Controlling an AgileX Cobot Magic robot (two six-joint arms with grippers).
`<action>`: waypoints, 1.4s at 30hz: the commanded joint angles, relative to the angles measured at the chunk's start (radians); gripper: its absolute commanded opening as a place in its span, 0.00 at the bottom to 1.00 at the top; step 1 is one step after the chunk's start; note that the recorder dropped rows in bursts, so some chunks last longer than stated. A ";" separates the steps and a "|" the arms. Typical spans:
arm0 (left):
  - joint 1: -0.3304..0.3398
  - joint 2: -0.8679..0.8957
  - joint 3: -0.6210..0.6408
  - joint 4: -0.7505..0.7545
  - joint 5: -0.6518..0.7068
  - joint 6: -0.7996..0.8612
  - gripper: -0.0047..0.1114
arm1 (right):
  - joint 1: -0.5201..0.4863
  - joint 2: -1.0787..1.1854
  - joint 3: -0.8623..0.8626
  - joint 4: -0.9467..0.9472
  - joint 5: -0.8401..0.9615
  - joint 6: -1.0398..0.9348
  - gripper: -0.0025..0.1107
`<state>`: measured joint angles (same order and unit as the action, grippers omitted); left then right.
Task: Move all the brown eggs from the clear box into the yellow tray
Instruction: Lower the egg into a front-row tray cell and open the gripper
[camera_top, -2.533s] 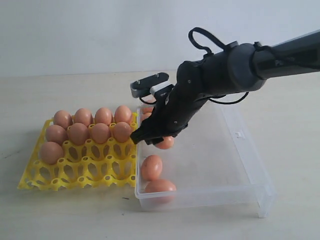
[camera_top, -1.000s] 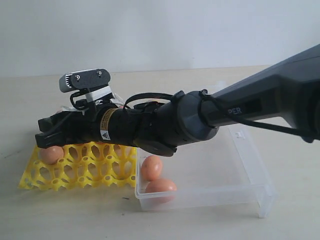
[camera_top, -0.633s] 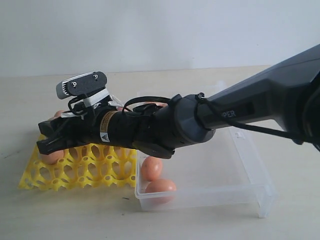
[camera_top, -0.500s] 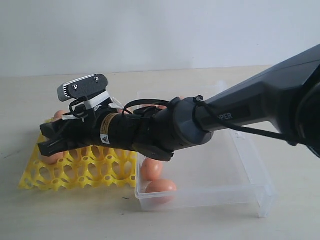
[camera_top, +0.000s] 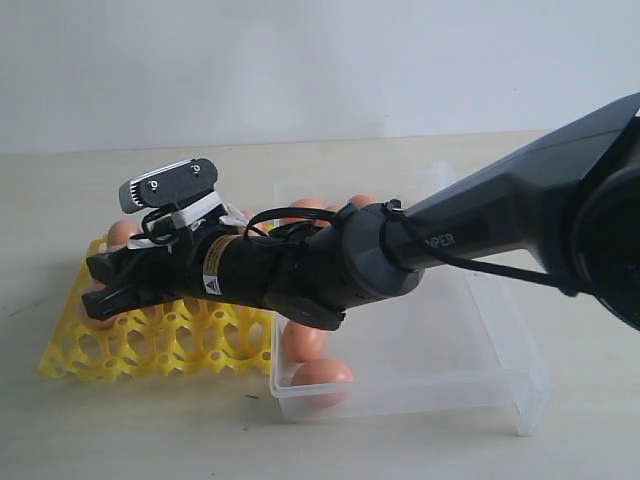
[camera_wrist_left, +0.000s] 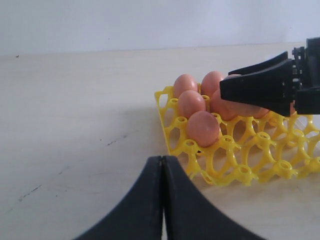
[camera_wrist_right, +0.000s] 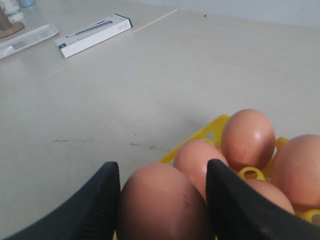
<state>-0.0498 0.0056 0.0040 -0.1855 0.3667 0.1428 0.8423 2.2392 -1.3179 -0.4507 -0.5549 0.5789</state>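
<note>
While over yellow tray (camera_top: 160, 345), brown egg (camera_wrist_right: 160, 205) sits clamped btwn 2 R fingers (camera_wrist_right: 106, 197).

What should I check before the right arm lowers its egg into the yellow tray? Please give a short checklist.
1. The held egg sits between the right gripper jaws: ok.
2. The right gripper is above the yellow tray: ok.
3. Empty cup directly under the held egg: cannot tell, the arm hides it.
4. The left gripper is apart from the tray, jaws shut: ok.
5. The clear box emptied: not ok, at least two eggs remain.
</note>
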 joint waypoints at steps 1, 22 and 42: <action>0.001 -0.006 -0.004 -0.001 -0.010 0.000 0.04 | -0.001 -0.001 -0.006 0.021 -0.024 -0.011 0.02; 0.001 -0.006 -0.004 -0.001 -0.010 0.000 0.04 | -0.001 0.042 -0.048 0.032 -0.017 -0.035 0.07; 0.001 -0.006 -0.004 -0.001 -0.010 0.003 0.04 | -0.007 0.046 -0.048 0.032 0.029 -0.037 0.53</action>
<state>-0.0498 0.0056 0.0040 -0.1855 0.3667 0.1428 0.8405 2.2874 -1.3593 -0.4213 -0.5232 0.5493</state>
